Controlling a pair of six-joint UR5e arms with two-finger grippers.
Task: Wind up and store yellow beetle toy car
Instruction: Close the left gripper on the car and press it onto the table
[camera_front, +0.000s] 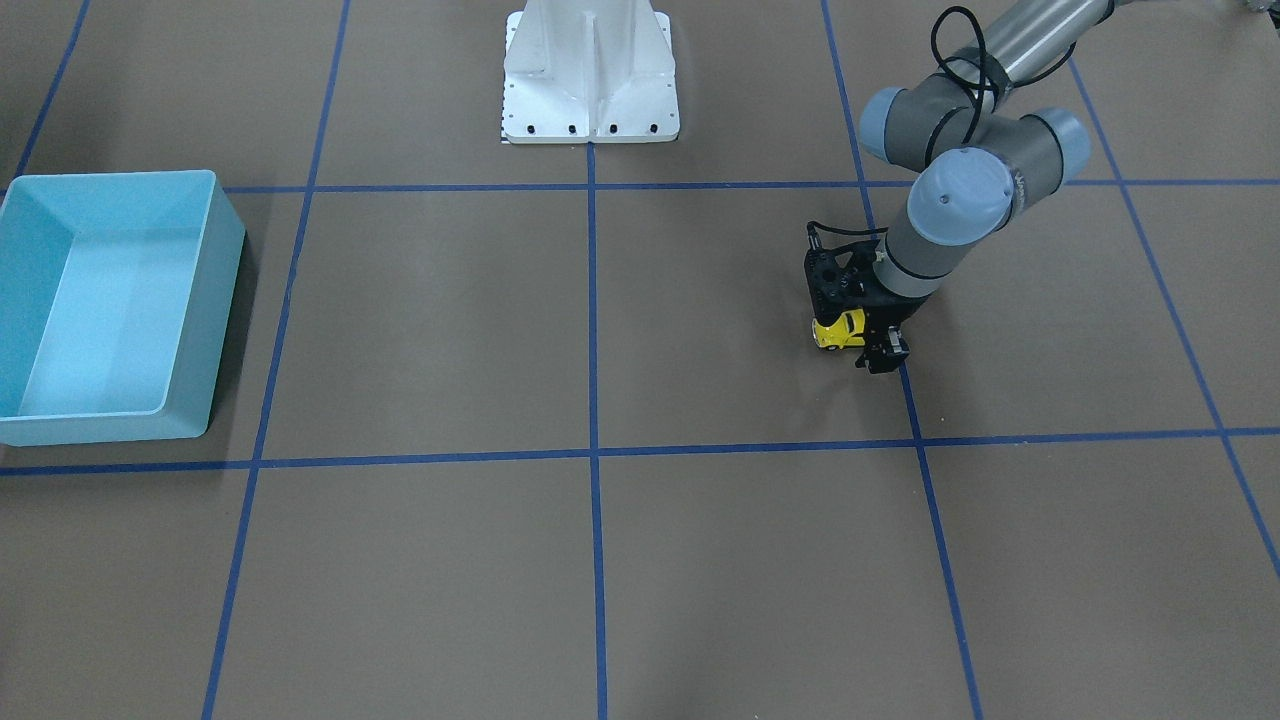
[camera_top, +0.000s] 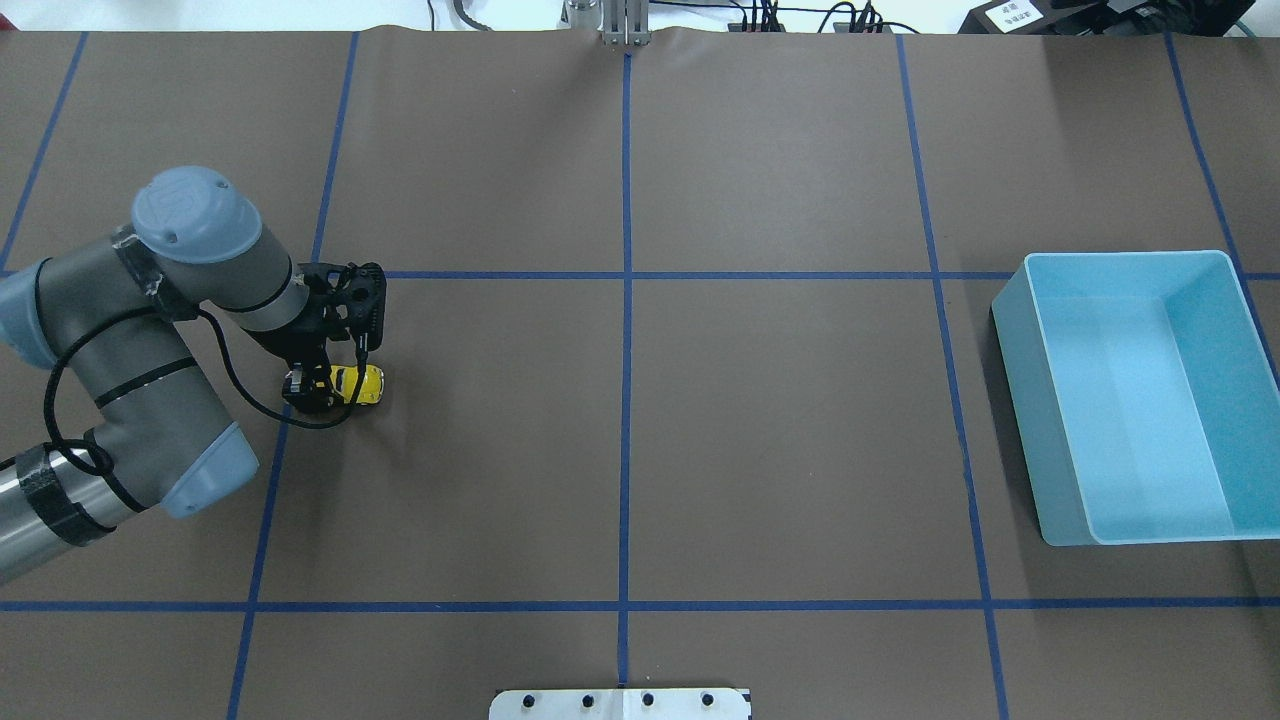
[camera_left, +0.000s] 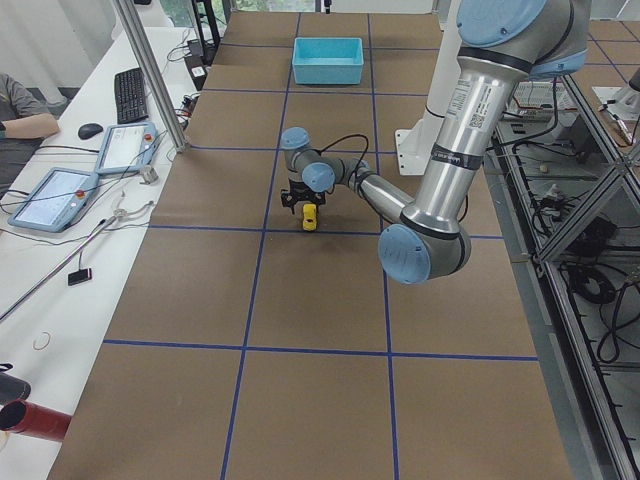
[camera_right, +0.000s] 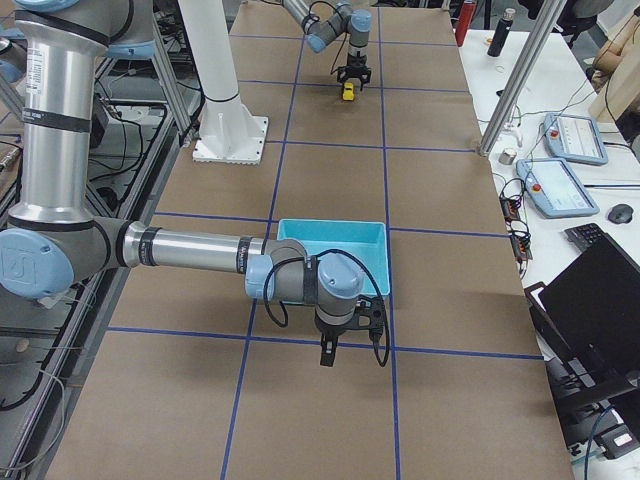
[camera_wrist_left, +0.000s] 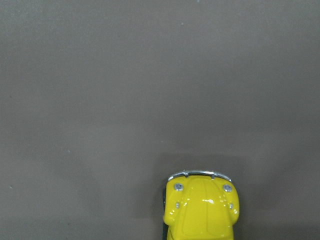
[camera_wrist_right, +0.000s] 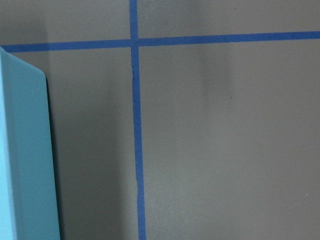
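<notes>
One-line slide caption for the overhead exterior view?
Left gripper at the yellow beetle toy car; light blue bin sits far right.

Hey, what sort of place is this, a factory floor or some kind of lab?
Most likely a robotics lab workcell: a brown table gridded with blue tape, a left arm and right arm mounted at it, and an operators' desk alongside with teach pendants and a keyboard.

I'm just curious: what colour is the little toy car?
Bright yellow; the toy car shows best in the left wrist view.
</notes>
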